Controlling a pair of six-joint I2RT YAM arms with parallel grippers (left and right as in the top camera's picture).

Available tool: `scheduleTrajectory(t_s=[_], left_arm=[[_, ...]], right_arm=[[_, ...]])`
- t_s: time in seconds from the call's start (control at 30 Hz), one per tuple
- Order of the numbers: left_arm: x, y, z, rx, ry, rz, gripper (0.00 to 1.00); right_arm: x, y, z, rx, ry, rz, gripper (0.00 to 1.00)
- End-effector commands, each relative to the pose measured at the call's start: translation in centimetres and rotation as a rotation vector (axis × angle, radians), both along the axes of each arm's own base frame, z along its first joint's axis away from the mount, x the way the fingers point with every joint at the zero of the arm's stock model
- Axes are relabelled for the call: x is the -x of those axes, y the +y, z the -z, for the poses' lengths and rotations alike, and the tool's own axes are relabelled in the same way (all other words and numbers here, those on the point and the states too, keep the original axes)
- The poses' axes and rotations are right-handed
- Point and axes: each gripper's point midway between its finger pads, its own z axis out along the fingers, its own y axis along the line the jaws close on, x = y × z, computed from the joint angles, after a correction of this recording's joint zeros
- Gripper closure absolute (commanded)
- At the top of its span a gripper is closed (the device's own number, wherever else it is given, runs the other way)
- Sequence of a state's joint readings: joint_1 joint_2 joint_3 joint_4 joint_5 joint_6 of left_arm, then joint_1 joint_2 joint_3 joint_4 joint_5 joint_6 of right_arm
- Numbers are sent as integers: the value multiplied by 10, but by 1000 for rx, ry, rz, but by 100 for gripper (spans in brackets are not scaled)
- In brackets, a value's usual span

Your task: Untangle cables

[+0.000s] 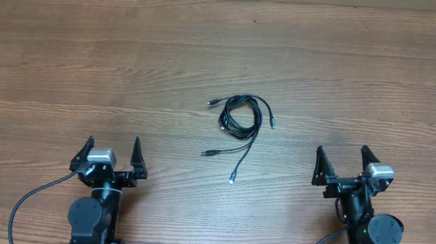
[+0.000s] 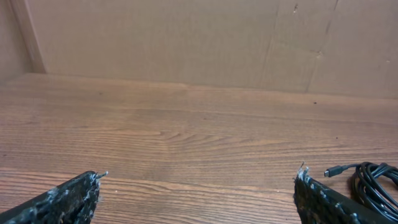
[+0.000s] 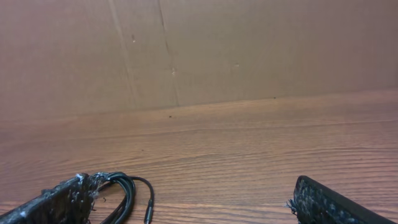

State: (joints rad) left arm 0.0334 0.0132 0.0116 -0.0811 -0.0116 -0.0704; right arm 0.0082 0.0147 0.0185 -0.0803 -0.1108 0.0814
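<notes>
black cables (image 1: 240, 117) lie in a loose coil in the middle of the table (image 1: 91, 50), plug ends trailing out toward the arms. left hand (image 1: 113, 142) and right hand (image 1: 342, 151) are both released, jaws wide, holding nothing, well apart from the coil. risk: pinching the whole bundle instead of one strand would tighten the tangle, and thin cord may slip or drag the coil.

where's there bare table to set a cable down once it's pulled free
The table is bare along the far edge beyond the cables, and in the wide stretches left of them, ahead of the left pincer, and right of them, ahead of the right pincer. Only the middle is crowded: the coil, with plug ends trailing toward the near edge.
</notes>
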Motion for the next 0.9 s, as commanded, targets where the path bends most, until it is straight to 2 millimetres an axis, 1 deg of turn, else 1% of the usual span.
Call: scheduleTrajectory(t_s=[0.0, 0.6, 0.7, 0.77, 0.8, 0.87], left_arm=[[0, -1, 0, -18, -5, 6, 1], [0, 0, 0, -29, -6, 0, 1], [0, -15, -6, 13, -33, 88, 0], [0, -20, -8, 14, -42, 114, 0], [0, -22, -18, 16, -79, 129, 1], [4, -42, -40, 13, -168, 245, 1]], right_arm=[[0, -1, 2, 4, -6, 8, 0], [0, -1, 2, 4, -6, 8, 0], [0, -1, 2, 4, -6, 8, 0], [0, -1, 2, 4, -6, 8, 0], [0, -1, 1, 4, -6, 8, 0], [0, -1, 2, 4, -6, 8, 0]])
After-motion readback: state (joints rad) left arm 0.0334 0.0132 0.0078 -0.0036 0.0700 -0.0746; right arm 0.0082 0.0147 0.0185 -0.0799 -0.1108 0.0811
